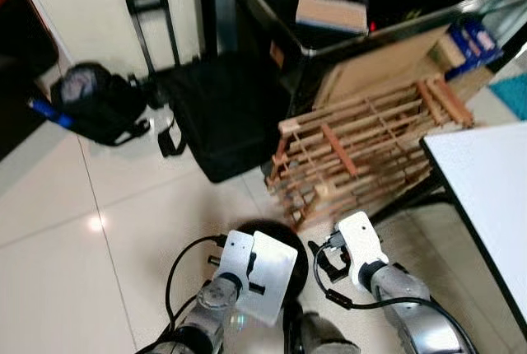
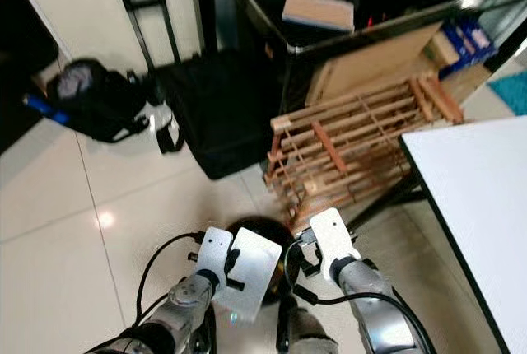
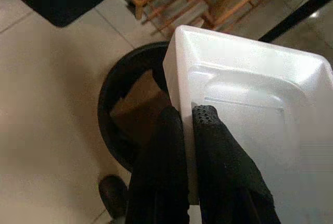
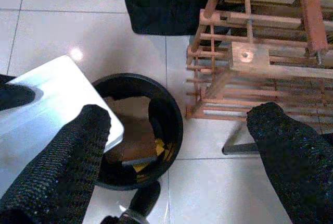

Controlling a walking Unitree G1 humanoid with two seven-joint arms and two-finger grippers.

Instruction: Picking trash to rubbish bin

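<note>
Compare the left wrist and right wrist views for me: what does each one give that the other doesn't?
Left wrist: the left pincer shut on the edge of the white foam tray.
Right wrist: the right pincer open and holding nothing, plus brown and yellow scraps inside the black bin.
Both: the tray held above the bin, the wooden rack and the tiled floor.

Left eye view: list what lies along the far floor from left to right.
Black camera bag → black suitcase → wooden rack → white table. Nearer the robot, the left pincer holds a white foam tray over the black bin.
</note>
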